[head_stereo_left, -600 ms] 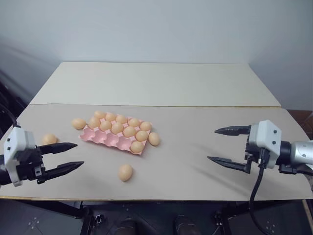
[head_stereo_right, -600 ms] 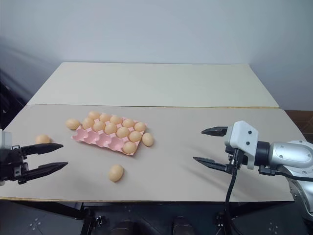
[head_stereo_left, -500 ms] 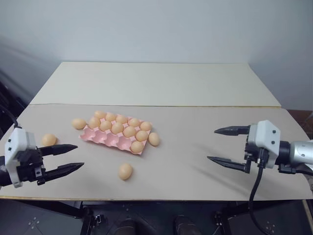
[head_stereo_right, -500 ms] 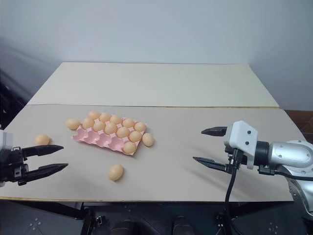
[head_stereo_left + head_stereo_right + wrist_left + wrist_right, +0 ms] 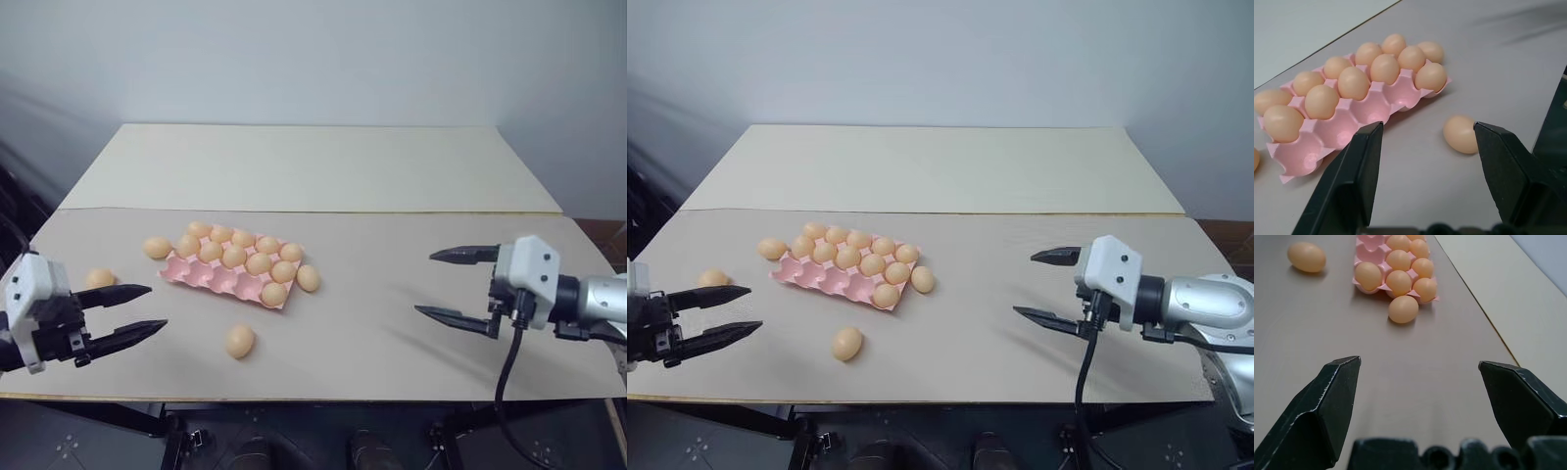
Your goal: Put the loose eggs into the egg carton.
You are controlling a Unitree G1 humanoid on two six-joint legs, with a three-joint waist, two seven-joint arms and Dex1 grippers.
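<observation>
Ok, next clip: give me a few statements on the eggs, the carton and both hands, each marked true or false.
1. Four loose eggs lie on the table outside the egg carton. True.
2. The left hand grips an egg. False: it is open and holds nothing.
3. The carton's near row is mostly vacant. True.
4. The right hand is shut. False: its fingers stand wide apart.
5. One egg lies beside the carton's right end. True.

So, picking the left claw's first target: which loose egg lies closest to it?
The egg just beyond the left claw, left of the carton; the other loose eggs lie farther right.
</observation>
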